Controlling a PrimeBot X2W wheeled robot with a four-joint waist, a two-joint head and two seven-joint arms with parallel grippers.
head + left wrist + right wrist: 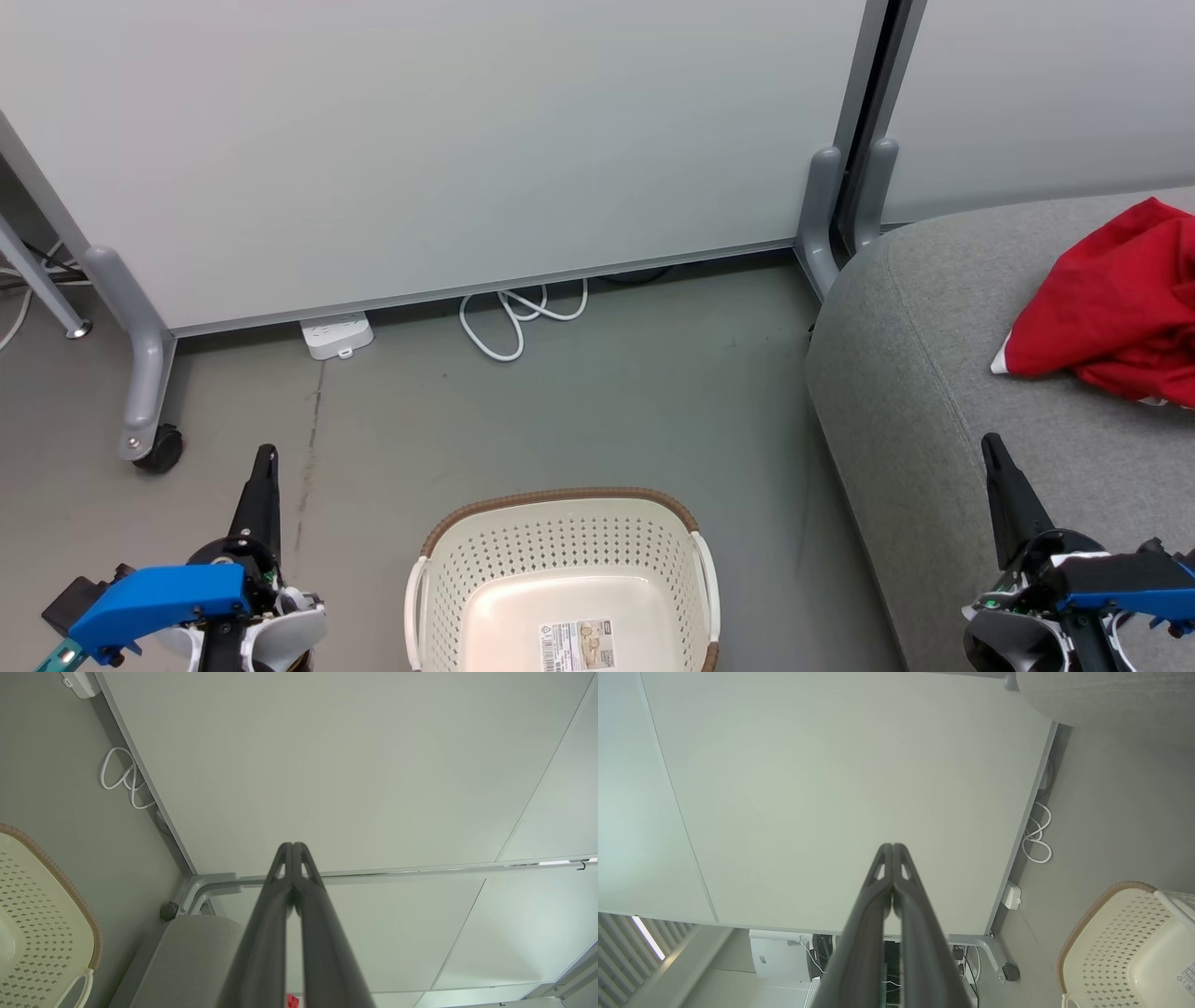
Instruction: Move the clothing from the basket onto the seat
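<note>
My left pincer [267, 457] and right pincer [991, 448] stand closed, empty; grey floor [607, 401] between them, seat [915, 373] seemingly under the right.

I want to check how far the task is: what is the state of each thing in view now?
red clothing, crumpled on the sofa
basket, upright on the floor, no clothing seen inside, only a label
left tool, shut, empty
right tool, shut, empty

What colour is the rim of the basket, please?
The rim of the basket is brown with a braided look; the head view shows it best.
</note>
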